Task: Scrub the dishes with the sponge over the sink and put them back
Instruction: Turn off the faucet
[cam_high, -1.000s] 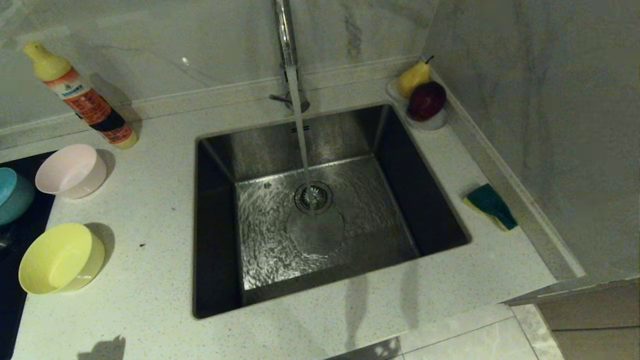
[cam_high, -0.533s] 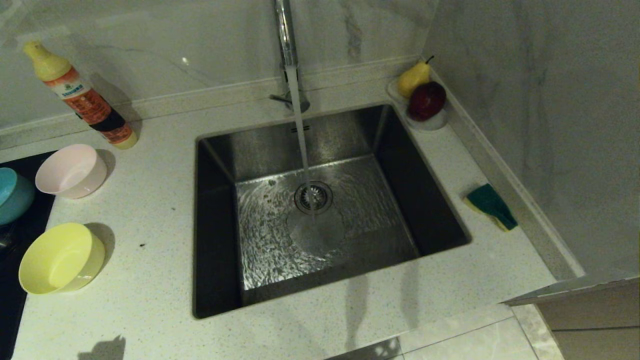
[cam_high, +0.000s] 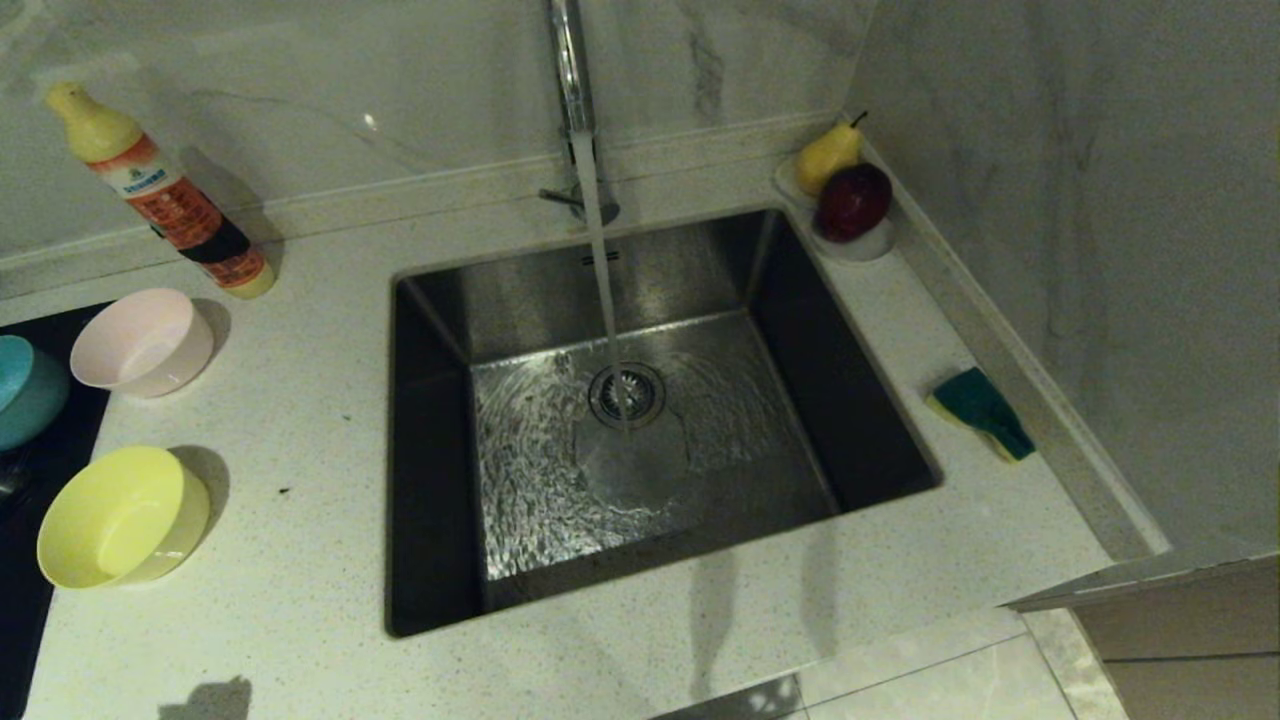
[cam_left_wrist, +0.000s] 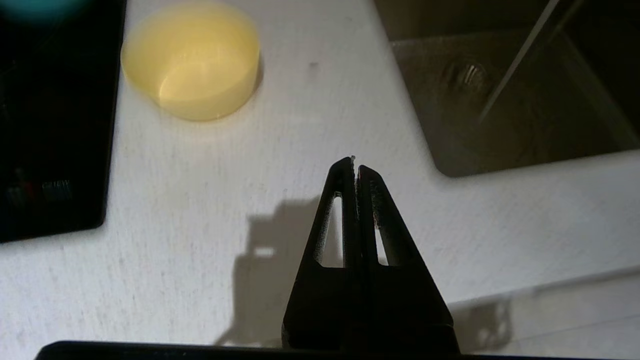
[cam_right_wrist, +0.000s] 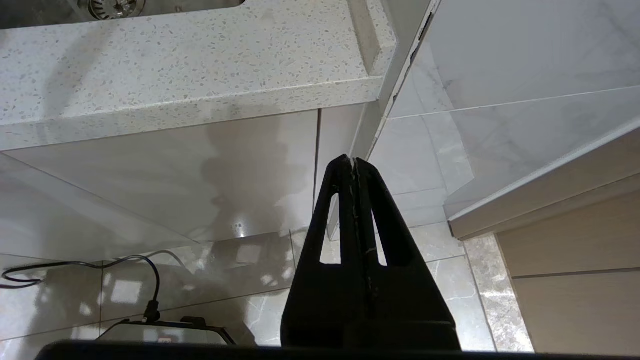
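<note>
Three bowls stand left of the sink (cam_high: 430, 300): a pale pink bowl (cam_high: 143, 341), a yellow bowl (cam_high: 120, 515) (cam_left_wrist: 191, 60) near the counter's front, and a light blue bowl (cam_high: 28, 390) at the left edge on the black stove top. The sponge (cam_high: 981, 411), dark green side up, lies on the counter right of the basin. Water runs from the tap (cam_high: 568, 60) onto the drain strainer (cam_high: 627, 393). My left gripper (cam_left_wrist: 355, 165) hangs shut and empty above the counter's front edge, short of the yellow bowl. My right gripper (cam_right_wrist: 354, 162) is shut and empty, out past the counter's front edge, over the floor.
A soap bottle (cam_high: 160, 190) stands near the back wall at left. A small white dish (cam_high: 858, 245) with a pear (cam_high: 828, 155) and a dark red fruit (cam_high: 853, 200) sits in the back right corner. A wall (cam_high: 1100, 250) bounds the counter on the right. The black stove top (cam_left_wrist: 55, 115) lies left.
None of the objects has moved; only the ripples of running water in the basin differ.
</note>
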